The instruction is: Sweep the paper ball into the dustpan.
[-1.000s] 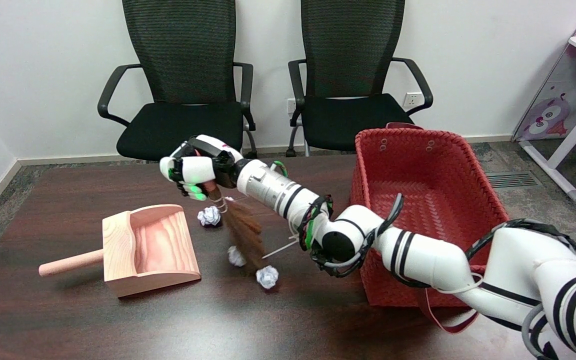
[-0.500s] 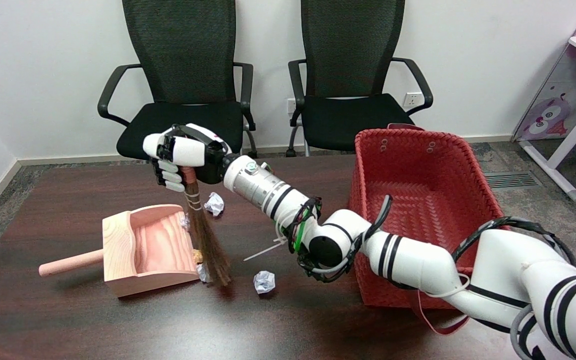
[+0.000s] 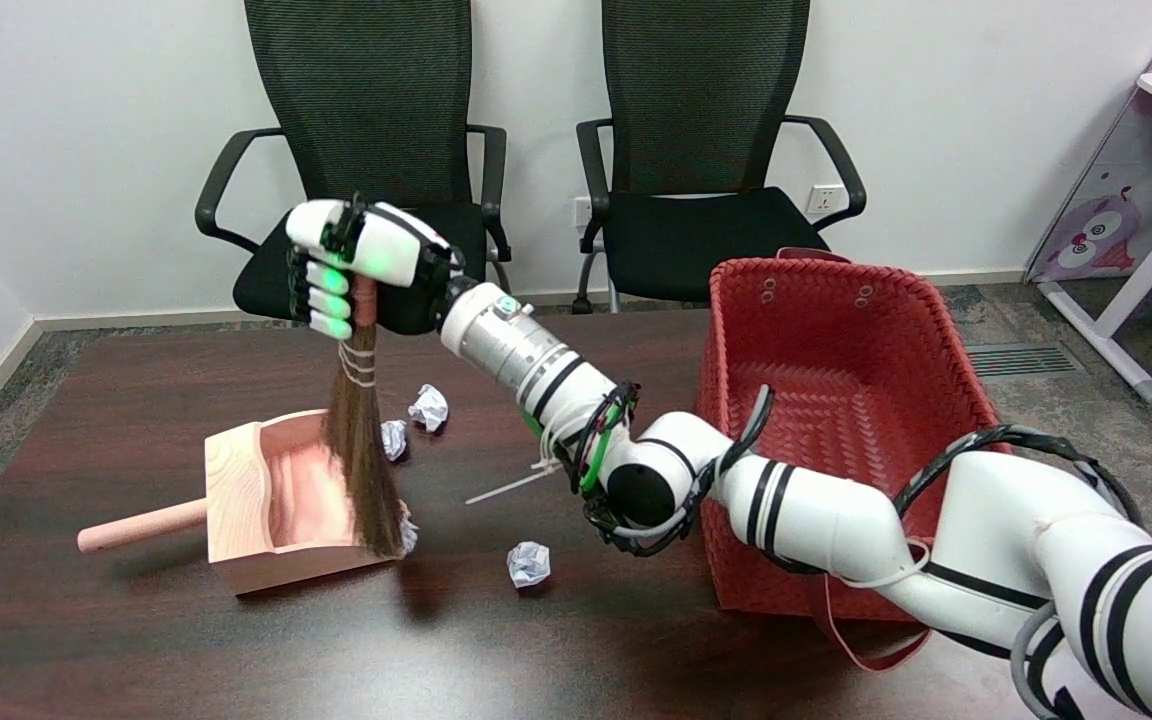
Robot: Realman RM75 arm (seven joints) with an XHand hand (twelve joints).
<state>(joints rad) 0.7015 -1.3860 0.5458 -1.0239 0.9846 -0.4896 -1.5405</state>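
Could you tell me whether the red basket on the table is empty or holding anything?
Empty, as far as visible: the red woven basket shows only bare weave on its floor and walls; the right arm hides its near corner.

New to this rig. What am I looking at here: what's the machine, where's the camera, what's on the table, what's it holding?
One picture, from a head camera above the table's near side, looking down and across. A white robot arm reaches in from the lower right; its right hand grips a small brown broom, bristles hanging at the mouth of a wooden dustpan. On the dark table lie crumpled paper balls: one at the bristle tips by the dustpan's edge, two behind it, one nearer the camera. A red woven basket stands to the right. Two office chairs stand behind.
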